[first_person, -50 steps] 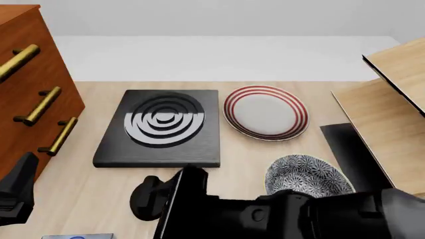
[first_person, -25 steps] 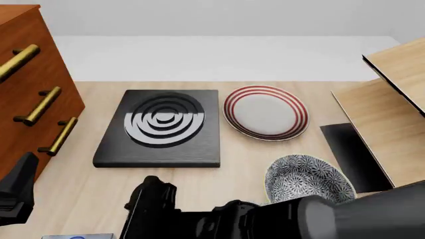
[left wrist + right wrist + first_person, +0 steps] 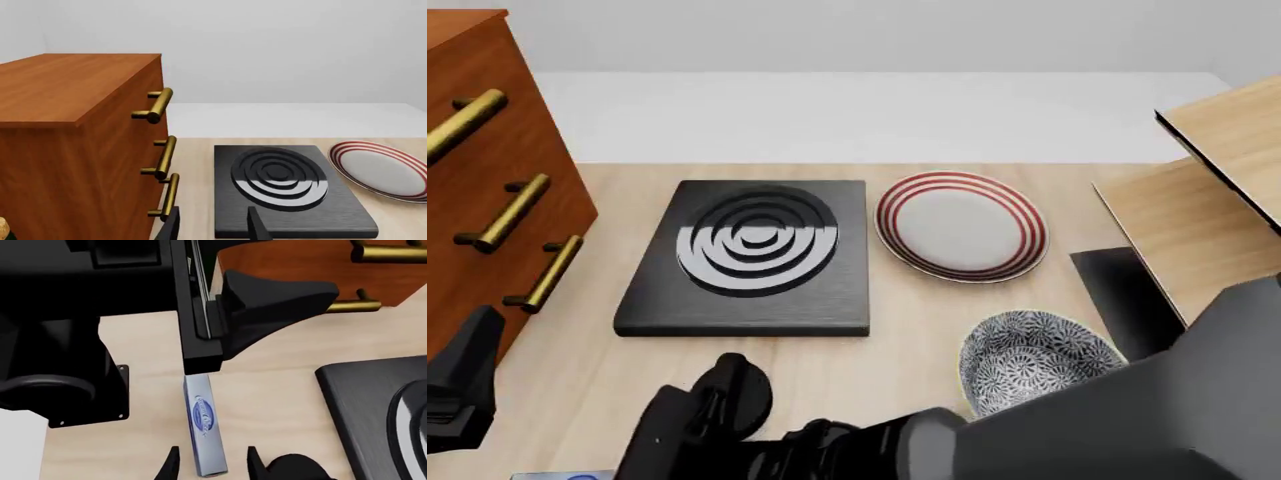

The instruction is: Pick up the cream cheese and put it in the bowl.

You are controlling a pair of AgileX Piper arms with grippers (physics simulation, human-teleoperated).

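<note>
The cream cheese [image 3: 203, 432] lies flat on the table near the drawer cabinet [image 3: 280, 260], under the right gripper. The right gripper [image 3: 210, 462] hangs above its near end, fingers open, holding nothing. Best to lower straight, keeping the box centred, well apart from the bowl [image 3: 1034, 360]. The left gripper [image 3: 213, 225] is open and empty.

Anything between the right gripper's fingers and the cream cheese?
No. In the right wrist view the right gripper has open fingers either side of the cream cheese, with only bare table in the gaps.
</note>
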